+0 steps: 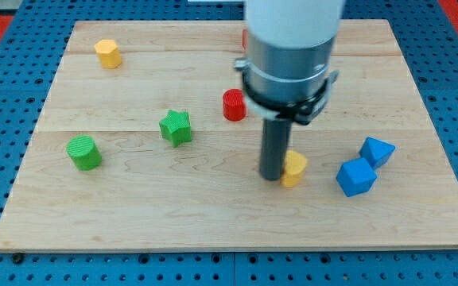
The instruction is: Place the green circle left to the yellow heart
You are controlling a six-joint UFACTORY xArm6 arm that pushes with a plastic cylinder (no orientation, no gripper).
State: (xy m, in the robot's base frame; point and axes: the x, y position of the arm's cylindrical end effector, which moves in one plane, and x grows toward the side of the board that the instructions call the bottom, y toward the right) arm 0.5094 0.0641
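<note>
While my tip (272, 176) rests on the wooden board (213, 230) just left of the yellow heart (294, 168), touching or all but touching it, the green circle (83, 152) sits well apart at the near left of the board, untouched by the look of it. As I read it, the rod occupies exactly the spot where that circle is meant to end up, so the tip will have to clear out, swing round to the circle's left side and shove it rightwards across the board. A green star (176, 126) lies between circle and heart, slightly farther back, and could be clipped on the way. A red cylinder (234, 105) stands farther back, near the arm, two blue blocks (364, 167) huddle right of the heart, and a yellow block (108, 53) sits at the far left. My arm hangs upright over the middle of the board, its pale housing and grey collar hiding what lies behind; it carries no pincer at all, only the straight dark rod, holding nothing.
</note>
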